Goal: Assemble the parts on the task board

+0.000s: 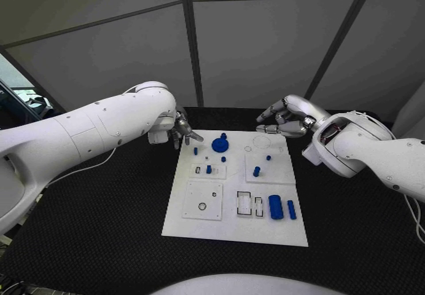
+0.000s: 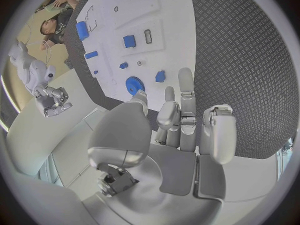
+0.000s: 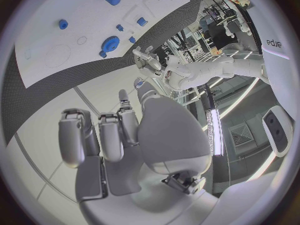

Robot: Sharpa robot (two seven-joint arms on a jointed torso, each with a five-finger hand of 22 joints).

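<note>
Both hands hang empty at the far end of the task board [image 1: 234, 230], so this looks like the approach before a first pick. The left hand [image 1: 182, 134], fingers loosely spread, hovers near the blue gear [image 1: 220, 145]; the right hand [image 1: 285, 120], fingers part-curled, holds nothing. Next move probably calls for lowering onto the small blue block left of the gear.

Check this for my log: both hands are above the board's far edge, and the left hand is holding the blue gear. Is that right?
One thing is wrong: the left hand holds nothing. In the head view the gear lies on the board, apart from that hand, and the left wrist view shows its fingers spread and empty. The rest stands: both it and the right hand are above the board's far edge.
</note>
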